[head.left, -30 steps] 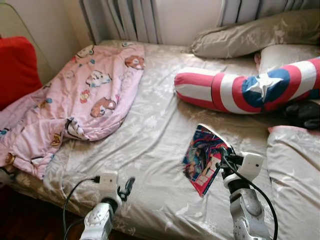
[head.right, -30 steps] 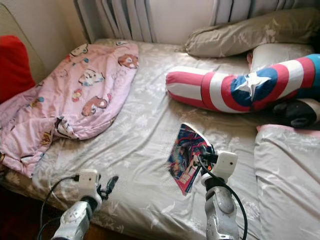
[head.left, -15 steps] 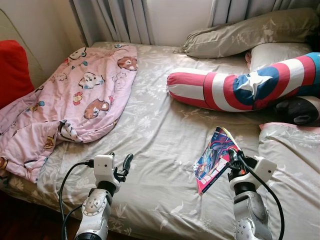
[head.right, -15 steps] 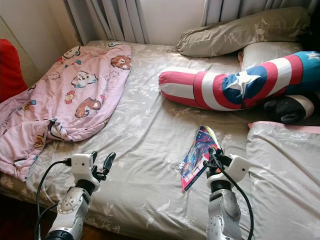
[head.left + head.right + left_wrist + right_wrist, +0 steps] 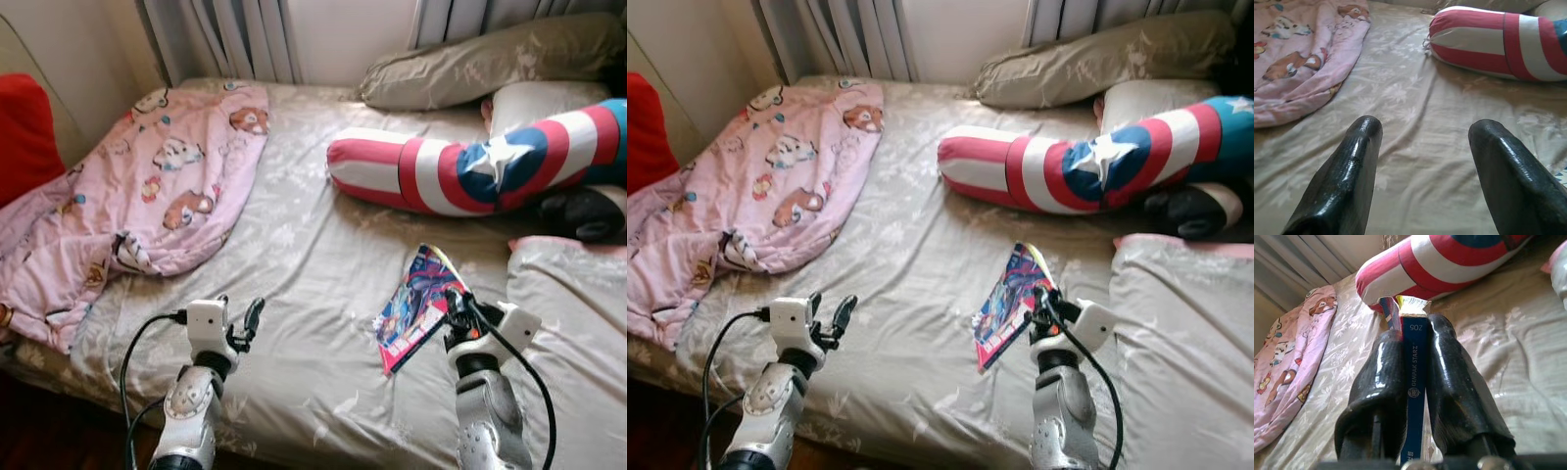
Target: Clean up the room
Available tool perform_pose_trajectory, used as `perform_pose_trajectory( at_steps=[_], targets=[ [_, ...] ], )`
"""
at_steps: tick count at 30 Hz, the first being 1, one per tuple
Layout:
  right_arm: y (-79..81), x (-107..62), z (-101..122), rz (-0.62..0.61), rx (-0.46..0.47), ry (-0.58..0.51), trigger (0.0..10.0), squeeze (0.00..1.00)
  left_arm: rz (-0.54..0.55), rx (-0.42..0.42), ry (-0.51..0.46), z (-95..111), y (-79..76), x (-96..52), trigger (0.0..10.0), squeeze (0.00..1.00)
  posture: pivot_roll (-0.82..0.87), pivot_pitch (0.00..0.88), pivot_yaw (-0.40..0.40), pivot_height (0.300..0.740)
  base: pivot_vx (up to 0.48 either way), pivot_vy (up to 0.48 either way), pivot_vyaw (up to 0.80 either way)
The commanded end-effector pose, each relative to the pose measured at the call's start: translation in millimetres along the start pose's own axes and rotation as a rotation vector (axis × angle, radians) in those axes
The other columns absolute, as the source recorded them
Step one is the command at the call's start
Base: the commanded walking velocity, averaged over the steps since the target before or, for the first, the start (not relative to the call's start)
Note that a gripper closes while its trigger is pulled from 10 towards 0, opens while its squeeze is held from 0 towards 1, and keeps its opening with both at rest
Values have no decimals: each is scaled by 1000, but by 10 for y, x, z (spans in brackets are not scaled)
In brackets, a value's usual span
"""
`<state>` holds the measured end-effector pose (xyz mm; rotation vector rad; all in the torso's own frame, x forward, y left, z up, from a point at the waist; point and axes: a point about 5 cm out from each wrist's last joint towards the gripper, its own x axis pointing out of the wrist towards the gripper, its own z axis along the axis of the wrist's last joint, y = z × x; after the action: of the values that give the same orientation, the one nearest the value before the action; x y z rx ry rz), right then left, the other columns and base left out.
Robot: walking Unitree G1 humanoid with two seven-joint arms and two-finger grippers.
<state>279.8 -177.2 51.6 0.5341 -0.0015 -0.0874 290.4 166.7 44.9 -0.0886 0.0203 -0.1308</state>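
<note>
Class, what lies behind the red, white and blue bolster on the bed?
Behind the bolster lie a beige pillow and a paler pillow. Its lower part is hidden by the bolster.

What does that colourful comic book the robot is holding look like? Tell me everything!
The comic book is thin, with a glossy cover in bright pink, blue and red. Its blue spine reads "GEMPAK STARZ 205". The right gripper pinches the spine between its two black fingers, holding the book tilted above the beige flowered bedsheet.

red cushion (image 5: 29,132) far left | grey curtains (image 5: 235,39) behind bed | wall (image 5: 343,34) between curtains
</note>
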Motion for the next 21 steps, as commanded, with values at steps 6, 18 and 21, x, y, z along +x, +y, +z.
perform_pose_trajectory(
  at_steps=[6,18,21],
  targets=[
    [20,4,6,-11,31,-27,10000,0,7,-16,12,-21,30,-37,10000,0,47,77,61,651,0,0,0],
    [-3,35,-11,-30,23,-18,10000,0,1,-17,13,-20,30,-31,10000,0,54,68,66,628,0,0,0],
    [-18,44,-11,-40,19,-21,10000,0,-1,-19,18,-21,29,-35,10000,0,54,68,67,628,0,0,0]
  ],
)
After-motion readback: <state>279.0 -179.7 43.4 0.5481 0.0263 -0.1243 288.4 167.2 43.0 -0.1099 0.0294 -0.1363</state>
